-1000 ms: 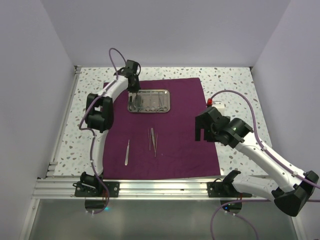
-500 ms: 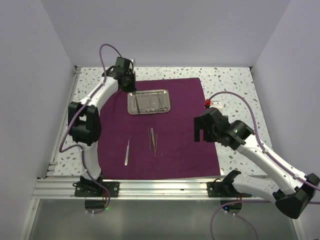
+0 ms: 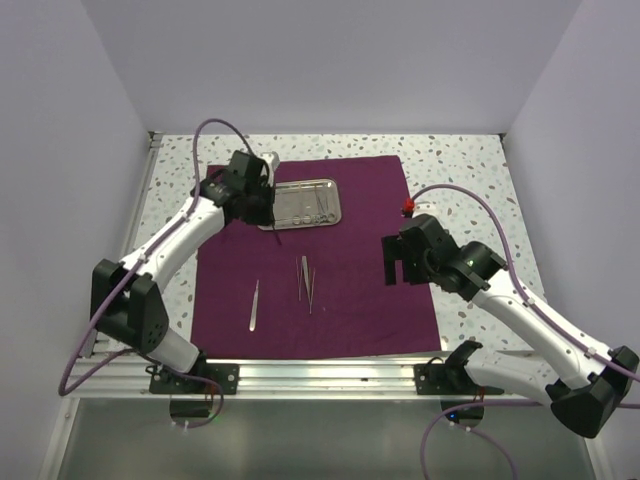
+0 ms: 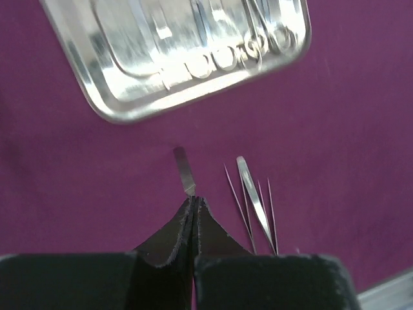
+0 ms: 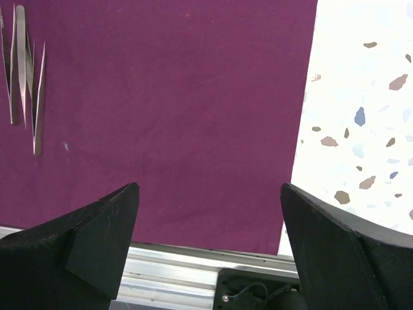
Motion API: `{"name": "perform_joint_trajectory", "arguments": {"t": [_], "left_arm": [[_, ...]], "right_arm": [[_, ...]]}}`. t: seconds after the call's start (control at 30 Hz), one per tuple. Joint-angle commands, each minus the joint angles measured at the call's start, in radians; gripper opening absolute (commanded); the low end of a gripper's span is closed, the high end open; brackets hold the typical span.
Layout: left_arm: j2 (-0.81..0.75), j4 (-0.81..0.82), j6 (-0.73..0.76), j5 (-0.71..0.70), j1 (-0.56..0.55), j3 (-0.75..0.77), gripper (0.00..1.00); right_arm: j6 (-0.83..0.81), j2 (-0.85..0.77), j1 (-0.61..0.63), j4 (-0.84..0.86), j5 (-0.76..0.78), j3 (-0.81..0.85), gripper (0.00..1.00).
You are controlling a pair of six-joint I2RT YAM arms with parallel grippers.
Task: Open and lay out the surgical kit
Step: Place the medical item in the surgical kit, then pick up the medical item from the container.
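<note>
The maroon cloth (image 3: 350,260) of the surgical kit lies flat on the table. The steel tray (image 3: 338,203) sits at the far end of the cloth, with scissor-handled forceps (image 4: 219,61) in it. My left gripper (image 3: 267,212) hovers by the tray's near left corner. It is shut (image 4: 194,199) on a thin silver scalpel (image 4: 184,171) that sticks out past its tips. Three fine tweezers (image 3: 305,280) lie mid-cloth, and a scalpel lies to their left. My right gripper (image 3: 395,262) hangs open (image 5: 210,185) and holds nothing, above the cloth's right part (image 5: 181,97).
Speckled tabletop (image 3: 470,180) borders the cloth on the right (image 5: 361,97), left and far sides. An aluminium rail (image 3: 320,375) with the arm mounts runs along the near edge, just past the cloth's hem (image 5: 181,265). White walls enclose the table on three sides.
My left gripper has drawn back from the tray's far left end to its near left corner, still shut, with the silver scalpel. The right gripper has drifted slightly left.
</note>
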Motion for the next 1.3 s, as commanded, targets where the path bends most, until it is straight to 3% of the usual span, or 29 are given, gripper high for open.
{"name": "perform_joint_trajectory", "arguments": {"t": [0.0,0.4,0.77,0.9,0.93,1.0,1.03,1.07,1.13,1.27], "left_arm": [[-0.138,-0.080,-0.062,-0.055,-0.093,-0.076,0.00],[-0.516,-0.294,-0.309,-0.144,-0.129,-0.374,0.00],[-0.588,-0.520,-0.298,-0.142,-0.129,-0.262,0.00],[-0.562,-0.495,-0.323,-0.201,-0.130,-0.314,0.01],[-0.548,-0.479,-0.330,-0.220,-0.129,-0.326,0.21],[-0.493,-0.386,-0.340,-0.233,-0.129,-0.346,0.43],[-0.467,-0.343,-0.335,-0.250,-0.129,-0.343,0.64],[-0.402,-0.261,-0.321,-0.262,-0.129,-0.336,0.70],[-0.306,-0.190,-0.302,-0.309,-0.129,-0.265,0.73],[0.027,-0.074,-0.202,-0.399,-0.117,-0.046,0.69]], "right_arm": [[-0.015,-0.024,-0.005,0.030,-0.004,-0.018,0.94],[0.029,-0.050,-0.007,0.041,-0.036,-0.067,0.94],[0.015,0.039,-0.005,0.088,-0.076,-0.036,0.93],[0.024,0.068,-0.007,0.113,-0.100,-0.038,0.93],[0.027,0.073,-0.005,0.116,-0.105,-0.036,0.93],[0.030,0.088,-0.007,0.116,-0.109,-0.022,0.93],[0.032,0.091,-0.005,0.119,-0.112,-0.019,0.93],[0.030,0.094,-0.005,0.121,-0.114,-0.016,0.93],[0.035,0.097,-0.007,0.118,-0.122,-0.009,0.93],[0.042,0.087,-0.007,0.085,-0.129,0.008,0.91]]}}
